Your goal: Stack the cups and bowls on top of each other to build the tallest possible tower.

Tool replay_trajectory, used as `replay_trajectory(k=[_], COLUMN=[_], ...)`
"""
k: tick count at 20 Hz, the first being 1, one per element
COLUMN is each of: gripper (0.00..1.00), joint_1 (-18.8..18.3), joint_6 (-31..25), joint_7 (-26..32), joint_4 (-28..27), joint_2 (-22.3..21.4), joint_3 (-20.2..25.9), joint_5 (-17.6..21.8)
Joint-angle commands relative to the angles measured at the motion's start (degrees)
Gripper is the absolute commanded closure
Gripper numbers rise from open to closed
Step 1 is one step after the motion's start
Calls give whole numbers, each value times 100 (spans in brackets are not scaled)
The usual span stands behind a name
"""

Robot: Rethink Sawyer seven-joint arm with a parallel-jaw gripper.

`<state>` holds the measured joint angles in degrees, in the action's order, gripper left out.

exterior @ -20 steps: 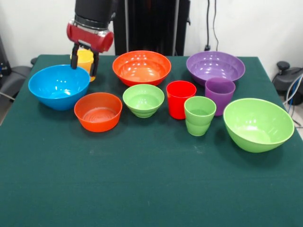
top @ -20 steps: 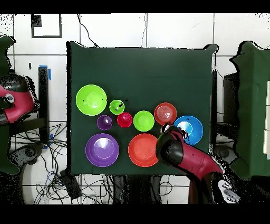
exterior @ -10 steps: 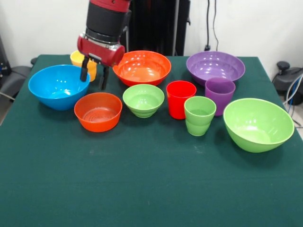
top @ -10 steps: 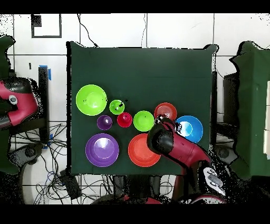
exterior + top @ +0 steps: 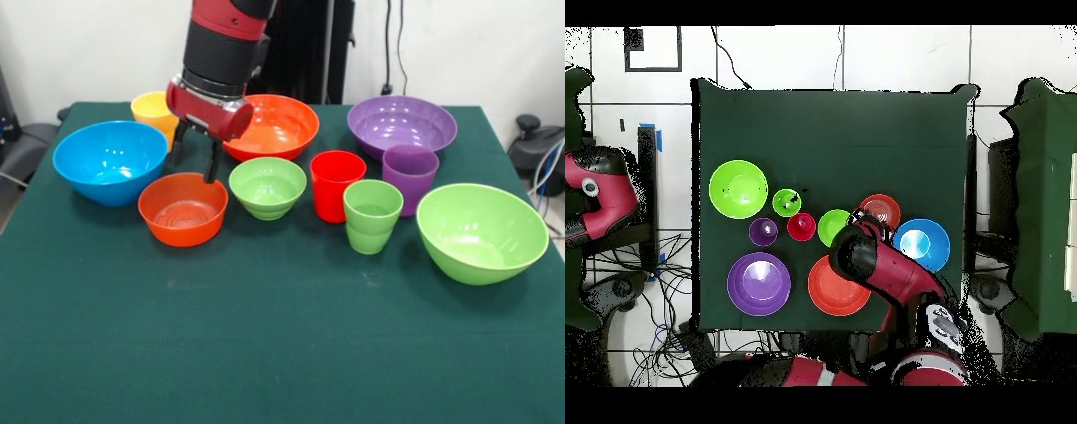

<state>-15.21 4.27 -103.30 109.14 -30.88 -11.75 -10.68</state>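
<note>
My gripper (image 5: 196,159) hangs open and empty just above the back rim of the small orange-red bowl (image 5: 183,209), between the blue bowl (image 5: 110,162) and the large orange bowl (image 5: 274,128). The yellow cup (image 5: 154,113) stands behind the blue bowl. To the right are the small green bowl (image 5: 267,187), red cup (image 5: 337,185), green cup (image 5: 372,216), purple cup (image 5: 410,179), purple bowl (image 5: 402,124) and large green bowl (image 5: 481,232). Every piece stands alone on the cloth, and no tower shows. In the overhead view my arm (image 5: 885,275) covers the yellow cup and part of the small green bowl (image 5: 831,228).
The dark green table cloth (image 5: 282,353) stretches wide in front of the row of pieces. Another red arm (image 5: 595,195) shows off the table at the left edge of the overhead view. Cables lie on the floor round the table.
My gripper has left the yellow cup at the back and moved right and toward the camera, over to the small orange-red bowl. No cup or bowl has shifted.
</note>
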Motion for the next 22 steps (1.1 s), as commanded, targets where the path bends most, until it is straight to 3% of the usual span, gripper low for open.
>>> replay_trajectory(k=[1,12,22], gripper=[0,0,0], joint_1=[288,790,623], joint_6=[-560,-821,-435], joint_7=[-1139,-1396,-1549], joint_4=[-364,-489,-311], joint_2=[270,390,586], joint_3=[233,9,525], joint_5=[-482,-924,-1163])
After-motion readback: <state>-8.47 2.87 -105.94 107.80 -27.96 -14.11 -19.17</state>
